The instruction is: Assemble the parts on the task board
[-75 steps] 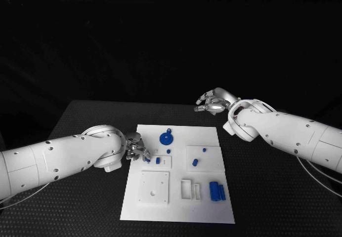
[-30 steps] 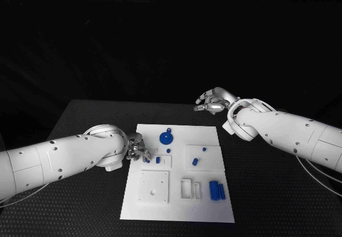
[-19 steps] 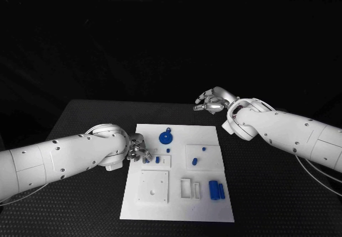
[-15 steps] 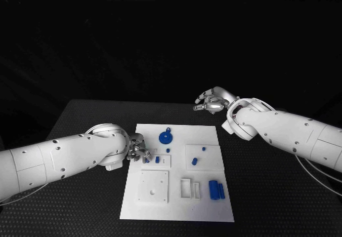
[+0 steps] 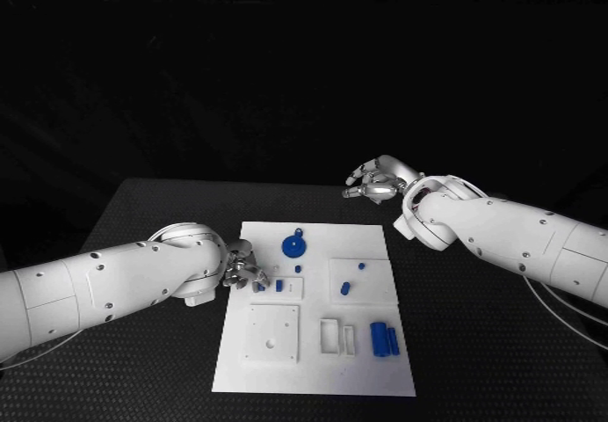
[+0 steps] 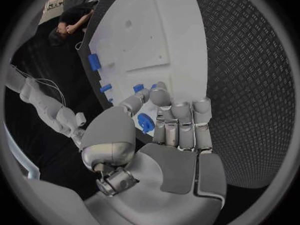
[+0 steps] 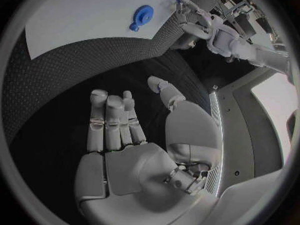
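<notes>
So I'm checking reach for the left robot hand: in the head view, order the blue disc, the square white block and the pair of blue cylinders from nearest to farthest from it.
1. Blue disc, just beyond the left robot hand, board's far side.
2. Square white block, near-left side.
3. Pair of blue cylinders, near-right side.

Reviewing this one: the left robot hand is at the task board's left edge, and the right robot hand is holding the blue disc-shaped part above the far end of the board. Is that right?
Not quite. The right robot hand holds nothing: its fingers are apart and it hangs over the black table beyond the task board. The head view shows the blue disc-shaped part lying on the board. The left robot hand is at the board's left edge, as you say.
</notes>
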Tool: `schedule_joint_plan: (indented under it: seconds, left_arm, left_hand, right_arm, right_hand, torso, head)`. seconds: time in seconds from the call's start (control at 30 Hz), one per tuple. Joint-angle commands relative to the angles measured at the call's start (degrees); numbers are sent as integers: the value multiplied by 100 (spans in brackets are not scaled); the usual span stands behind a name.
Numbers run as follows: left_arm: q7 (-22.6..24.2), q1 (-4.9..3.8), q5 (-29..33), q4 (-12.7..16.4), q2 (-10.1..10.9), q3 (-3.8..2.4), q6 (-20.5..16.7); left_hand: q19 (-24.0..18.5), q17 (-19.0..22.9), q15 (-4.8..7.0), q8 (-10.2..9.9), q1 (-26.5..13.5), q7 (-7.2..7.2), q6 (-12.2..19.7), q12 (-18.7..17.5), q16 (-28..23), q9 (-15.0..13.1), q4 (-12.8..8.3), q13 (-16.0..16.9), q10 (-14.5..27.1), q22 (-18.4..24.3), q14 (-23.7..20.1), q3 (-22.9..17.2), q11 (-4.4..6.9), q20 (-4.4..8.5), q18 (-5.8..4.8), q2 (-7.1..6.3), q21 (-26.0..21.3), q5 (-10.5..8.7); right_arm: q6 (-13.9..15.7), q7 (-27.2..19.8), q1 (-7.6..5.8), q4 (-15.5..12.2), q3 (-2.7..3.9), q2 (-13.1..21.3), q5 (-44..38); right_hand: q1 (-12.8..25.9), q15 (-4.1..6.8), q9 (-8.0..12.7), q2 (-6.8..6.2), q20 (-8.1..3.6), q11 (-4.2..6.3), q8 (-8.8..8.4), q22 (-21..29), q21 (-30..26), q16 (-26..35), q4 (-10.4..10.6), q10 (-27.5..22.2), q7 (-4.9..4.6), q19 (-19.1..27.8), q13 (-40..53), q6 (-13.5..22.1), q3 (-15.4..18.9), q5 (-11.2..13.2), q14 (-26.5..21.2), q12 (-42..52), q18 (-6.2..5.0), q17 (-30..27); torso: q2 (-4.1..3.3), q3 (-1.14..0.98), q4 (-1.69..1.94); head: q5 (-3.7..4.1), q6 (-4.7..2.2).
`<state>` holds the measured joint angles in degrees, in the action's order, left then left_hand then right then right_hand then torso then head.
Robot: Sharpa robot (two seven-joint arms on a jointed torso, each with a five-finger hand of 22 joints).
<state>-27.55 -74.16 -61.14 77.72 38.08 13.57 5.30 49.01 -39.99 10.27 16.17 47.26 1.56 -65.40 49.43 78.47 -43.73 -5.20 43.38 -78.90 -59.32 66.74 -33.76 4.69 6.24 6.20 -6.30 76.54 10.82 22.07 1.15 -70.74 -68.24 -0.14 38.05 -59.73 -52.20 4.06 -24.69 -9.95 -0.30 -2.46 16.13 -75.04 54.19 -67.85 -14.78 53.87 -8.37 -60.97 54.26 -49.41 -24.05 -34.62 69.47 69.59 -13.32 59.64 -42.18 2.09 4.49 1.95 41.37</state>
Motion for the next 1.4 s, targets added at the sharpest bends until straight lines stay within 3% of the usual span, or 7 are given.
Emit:
schedule_joint_plan:
  seconds: [0.03,0.57,0.83,0.93,1.1,1.33,1.4]
  left_arm:
    - [-17,25,-14,-2,10,12,-119]
    - [52,20,161,159,248,-39,-576]
    - [556,9,710,234,370,-334,-1204]
    - [831,-1,452,274,366,-353,-1623]
    - [1741,0,-90,264,276,-349,-2251]
    - [2791,8,-1187,92,31,-213,-2785]
    - [2902,10,-1455,32,-37,-166,-2752]
  left_hand:
    - [-58,6,15,-46,-210,25,72,-22,-34,-2,170,12,32,17,-24,20,-14,905,-2,-47,23,-29]
    - [-63,-18,33,-58,-435,20,157,13,-16,-98,1146,86,94,115,-43,-289,-11,928,66,-776,113,-774]
    - [-155,5,-15,-75,-248,71,306,-97,-101,-172,1325,66,283,175,-164,-248,-54,897,61,-893,93,-780]
    - [-431,106,-109,-102,34,149,443,-346,-328,-211,1158,-62,623,246,-453,-159,-137,806,-25,-734,-58,-762]
    - [-1306,589,-665,-287,1287,480,852,-1377,-1197,-132,50,-799,1575,569,-1350,-237,-554,320,-366,-464,-748,-356]
    - [-1431,850,-930,-401,1919,510,986,-2185,-1591,51,-526,-1490,1760,724,-1466,-349,-830,51,-360,-453,-974,-251]
    - [-1310,1109,-1031,-458,2173,470,948,-3153,-2000,274,-719,-2233,1303,890,-1258,-418,-883,-58,-296,-627,-1132,-481]
  right_arm:
    - [-54,-37,7,-1,2,0,-5]
    - [-48,-42,21,3,2,7,-2]
    - [-46,-56,28,10,2,37,24]
    - [-48,-61,28,15,2,45,33]
    - [-50,-79,28,25,2,51,58]
    - [-49,-118,28,75,2,54,91]
    - [-49,-122,28,80,2,52,92]
  right_hand:
    - [23,-14,6,21,21,10,-7,-81,-19,-16,18,-47,-44,7,-8,-15,19,33,-30,20,-168,-10]
    - [26,-16,9,19,22,9,-11,-81,-21,-15,21,-49,-46,9,-13,-7,19,29,-31,22,-168,-12]
    - [27,-16,10,20,22,8,-13,-81,-21,-15,22,-50,-47,9,-16,-3,19,26,-32,23,-168,-13]
    - [26,-17,10,20,22,8,-13,-81,-21,-15,21,-51,-47,9,-17,-3,19,26,-32,23,-168,-14]
    - [23,-17,11,23,21,7,-14,-81,-21,-15,21,-51,-47,9,-18,-2,17,25,-32,24,-168,-14]
    - [20,-17,11,28,21,7,-14,-81,-22,-16,20,-52,-48,9,-20,0,15,26,-32,25,-168,-15]
    - [17,-18,12,31,21,7,-15,-81,-22,-16,20,-52,-48,9,-21,1,13,26,-32,25,-168,-15]
  torso:
    - [-1,1,0]
    - [3,-2,2]
    - [0,-5,8]
    - [4,-5,7]
    - [-3,-3,1]
    - [-7,-2,-4]
    - [-8,-3,-6]
  head:
    - [6,-14]
    - [20,-49]
    - [35,-82]
    - [35,-96]
    - [38,-124]
    - [53,-139]
    - [60,-142]
